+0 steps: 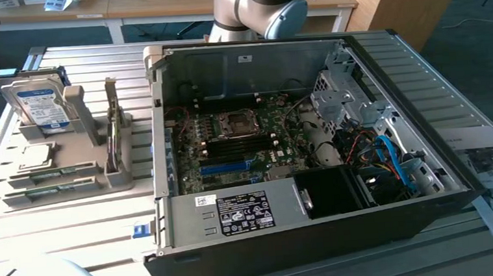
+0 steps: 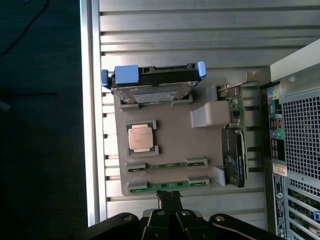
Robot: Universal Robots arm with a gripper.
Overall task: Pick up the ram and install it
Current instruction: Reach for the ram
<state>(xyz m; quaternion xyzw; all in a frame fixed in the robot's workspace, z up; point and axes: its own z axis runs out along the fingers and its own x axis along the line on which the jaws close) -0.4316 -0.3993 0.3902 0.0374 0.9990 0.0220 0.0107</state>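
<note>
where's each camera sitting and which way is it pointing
Exterior view: off the arm, raised, angled down on the open computer case and parts tray; the arm's grey joint shows behind the case.
Wrist view: on the wrist, looking straight down on the tray; its dark shut jaws show near the ram sticks.
Both share: tray, ram sticks, hard drive, processor, case.

Air stands free above the flat grey plastic holder [image 2: 175,145]; an upright green circuit card [image 1: 113,131] and open black computer case [image 1: 323,243] wall one side.
</note>
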